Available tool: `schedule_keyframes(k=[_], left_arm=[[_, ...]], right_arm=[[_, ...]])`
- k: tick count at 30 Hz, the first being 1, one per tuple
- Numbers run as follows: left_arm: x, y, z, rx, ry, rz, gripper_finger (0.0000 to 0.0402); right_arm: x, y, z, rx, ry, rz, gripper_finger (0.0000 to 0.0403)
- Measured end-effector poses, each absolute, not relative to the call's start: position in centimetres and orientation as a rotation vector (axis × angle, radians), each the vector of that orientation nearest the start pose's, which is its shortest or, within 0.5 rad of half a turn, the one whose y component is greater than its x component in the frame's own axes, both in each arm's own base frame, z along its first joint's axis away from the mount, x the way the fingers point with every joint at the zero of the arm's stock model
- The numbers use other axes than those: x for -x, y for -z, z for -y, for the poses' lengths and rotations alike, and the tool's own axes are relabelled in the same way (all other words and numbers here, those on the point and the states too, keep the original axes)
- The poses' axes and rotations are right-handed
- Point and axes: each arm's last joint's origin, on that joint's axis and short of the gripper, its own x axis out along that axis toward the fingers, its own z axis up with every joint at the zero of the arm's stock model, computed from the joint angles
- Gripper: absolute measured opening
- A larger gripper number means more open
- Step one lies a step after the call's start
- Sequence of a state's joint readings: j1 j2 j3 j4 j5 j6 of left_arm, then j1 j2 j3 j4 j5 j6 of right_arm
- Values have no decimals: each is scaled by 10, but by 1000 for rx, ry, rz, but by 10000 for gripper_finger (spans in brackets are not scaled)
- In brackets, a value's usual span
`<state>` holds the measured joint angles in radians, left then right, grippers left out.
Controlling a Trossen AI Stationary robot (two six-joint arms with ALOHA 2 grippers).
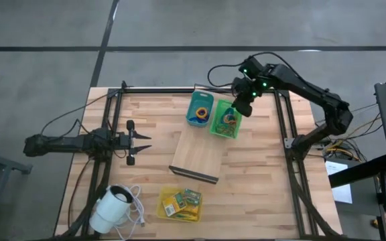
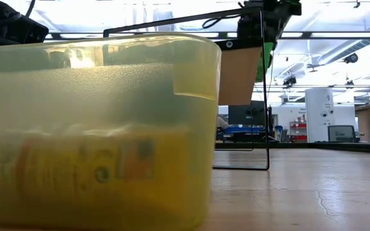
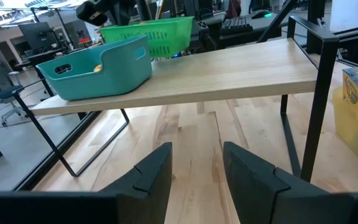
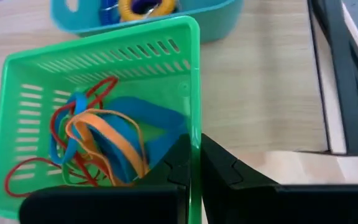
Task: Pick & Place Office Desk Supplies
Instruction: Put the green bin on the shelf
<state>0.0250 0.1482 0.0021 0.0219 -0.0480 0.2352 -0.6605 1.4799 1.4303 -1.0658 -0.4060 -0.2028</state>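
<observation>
From above, my right pincer point(image 1: 242, 107) hangs over the green basket point(image 1: 225, 121), which sits beside the teal bin point(image 1: 200, 108) on the raised wooden board point(image 1: 200, 155). My left pincer point(image 1: 141, 142) waits low over the desk point(image 1: 260, 194) on my left side, well apart from them. A yellow bin point(image 1: 179, 204) of packets sits near the front edge.

At desk level, the yellow bin point(image 2: 95, 128) fills most of the view.

Past my left wrist, the fingers point(image 3: 157, 177) stand spread — nothing between them.

Past my right wrist, the pincer point(image 4: 192, 163) is pressed together on the green basket's point(image 4: 104, 112) rim; rubber bands point(image 4: 98, 143) — red, blue, orange — lie inside.
</observation>
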Motion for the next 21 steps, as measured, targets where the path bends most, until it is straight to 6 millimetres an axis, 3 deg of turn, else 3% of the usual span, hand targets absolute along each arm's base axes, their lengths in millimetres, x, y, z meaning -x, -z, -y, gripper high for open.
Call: schedule_keyframes(k=[11,21], left_arm=[[-106,-154,-4,-236,-58,-132,145],[-106,-154,-4,-236,-58,-132,145]], right_arm=[[-246,-323,177,-395,136,-976,13],[-244,-324,178,-401,186,-980,13]])
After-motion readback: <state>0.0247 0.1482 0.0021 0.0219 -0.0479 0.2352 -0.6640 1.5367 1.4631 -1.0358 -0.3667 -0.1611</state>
